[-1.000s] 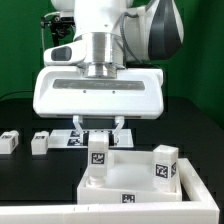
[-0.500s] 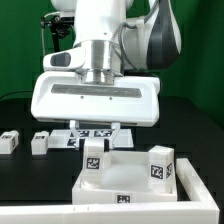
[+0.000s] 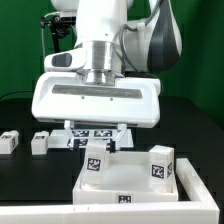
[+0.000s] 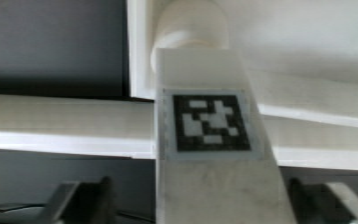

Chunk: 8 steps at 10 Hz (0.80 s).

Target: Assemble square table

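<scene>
The square table's top (image 3: 128,180) carries an upright leg (image 3: 96,160); the hand (image 3: 97,138) straddles it, fingers apart, likely for screwing.

On the bench (image 3: 200,130), two legs (image 3: 96,161) (image 3: 163,164) stand in the tabletop (image 3: 135,180); two more (image 3: 8,141) (image 3: 40,143) lie at nine o'clock.

From my end the exterior view is evenly and brightly lit from above; the white arm housing (image 3: 97,102) glares nearly blown out against the black table (image 3: 190,130), with soft shadow under it. I see mild softness overall. The wrist view is dimmer and blurry: the leg (image 4: 208,150) up close is out of focus, its tag (image 4: 213,123) smeared
</scene>
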Available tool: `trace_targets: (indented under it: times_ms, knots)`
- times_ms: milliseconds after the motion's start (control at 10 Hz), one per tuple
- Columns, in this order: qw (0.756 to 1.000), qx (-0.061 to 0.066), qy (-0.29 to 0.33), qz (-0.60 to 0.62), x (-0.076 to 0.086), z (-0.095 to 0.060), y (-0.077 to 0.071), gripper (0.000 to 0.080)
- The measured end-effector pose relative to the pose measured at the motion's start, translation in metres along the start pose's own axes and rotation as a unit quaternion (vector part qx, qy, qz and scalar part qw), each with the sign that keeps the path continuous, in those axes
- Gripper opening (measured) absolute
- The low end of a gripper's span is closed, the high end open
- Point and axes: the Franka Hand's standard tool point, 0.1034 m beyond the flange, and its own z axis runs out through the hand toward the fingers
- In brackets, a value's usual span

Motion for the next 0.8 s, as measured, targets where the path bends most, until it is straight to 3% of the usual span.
trace_targets:
  times_ms: [100,200,300,800]
  knots:
    - [1.000,0.000,-0.001,0.000,0.000,0.000,0.000,0.0495]
    - [1.000,0.006,-0.008,0.002,0.004,-0.002,-0.001,0.0621]
    - [1.000,0.008,-0.009,0.004,0.009,-0.005,0.001,0.0641]
    - [0.999,0.026,-0.025,0.013,0.027,-0.021,0.003,0.0649]
